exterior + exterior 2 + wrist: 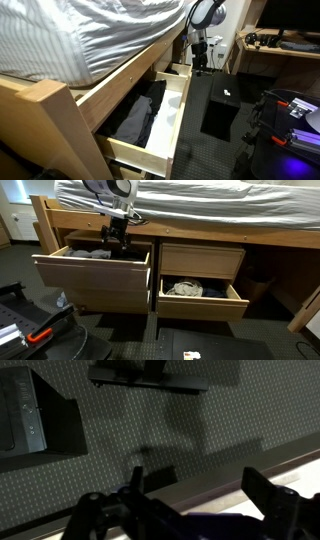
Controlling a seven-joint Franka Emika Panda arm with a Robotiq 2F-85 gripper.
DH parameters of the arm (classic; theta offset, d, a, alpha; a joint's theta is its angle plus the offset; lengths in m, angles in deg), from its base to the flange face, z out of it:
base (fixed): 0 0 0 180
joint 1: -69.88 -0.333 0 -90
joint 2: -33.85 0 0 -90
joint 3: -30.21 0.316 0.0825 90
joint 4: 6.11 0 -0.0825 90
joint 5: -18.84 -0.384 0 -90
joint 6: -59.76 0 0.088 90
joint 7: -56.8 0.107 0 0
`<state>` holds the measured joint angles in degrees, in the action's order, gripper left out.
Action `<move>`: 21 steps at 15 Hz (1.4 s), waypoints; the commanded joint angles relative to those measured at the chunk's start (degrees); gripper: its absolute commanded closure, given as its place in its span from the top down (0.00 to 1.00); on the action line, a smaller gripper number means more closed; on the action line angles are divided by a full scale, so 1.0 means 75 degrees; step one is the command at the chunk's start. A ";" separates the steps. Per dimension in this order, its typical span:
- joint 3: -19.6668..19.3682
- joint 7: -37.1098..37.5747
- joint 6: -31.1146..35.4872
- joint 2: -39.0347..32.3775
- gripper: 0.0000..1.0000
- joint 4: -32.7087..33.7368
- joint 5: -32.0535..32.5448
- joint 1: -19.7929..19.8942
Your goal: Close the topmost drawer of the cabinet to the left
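The topmost drawer point(92, 278) on the left stands pulled far out of the cabinet point(255, 236), a pale pine bed frame. In an exterior view the drawer point(170, 120) shows thin plank sides and dark cloth inside. My gripper point(118, 242) hangs by the front panel of the open drawer, away from the frame rail point(110, 85); it also shows in an exterior view point(200, 62). In the wrist view my gripper point(200, 488) is open, its two dark fingers spread over a pale plank edge point(215, 472) of the drawer, holding nothing.
A small black box unit point(220, 105) stands on the floor beside the drawer, also in the wrist view point(30, 420). A lower right drawer point(200, 302) is open with cloth in it. Striped bedding point(90, 30) lies above. A brown desk point(285, 50) is behind.
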<state>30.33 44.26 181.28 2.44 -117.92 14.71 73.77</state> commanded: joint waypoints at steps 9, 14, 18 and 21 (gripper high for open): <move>-0.0491 0.2798 0.0693 -0.1152 1.00 0.0416 0.0579 -0.0648; -0.0624 0.3735 0.1137 -0.1699 1.00 0.0323 0.0514 -0.0823; -0.0512 0.4046 0.2516 -0.1741 1.00 -0.0108 -0.0052 -0.0641; -0.0431 0.4013 0.3985 -0.1944 1.00 -0.0500 -0.0690 -0.0524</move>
<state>25.60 73.75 201.32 -11.71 -118.47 13.47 68.10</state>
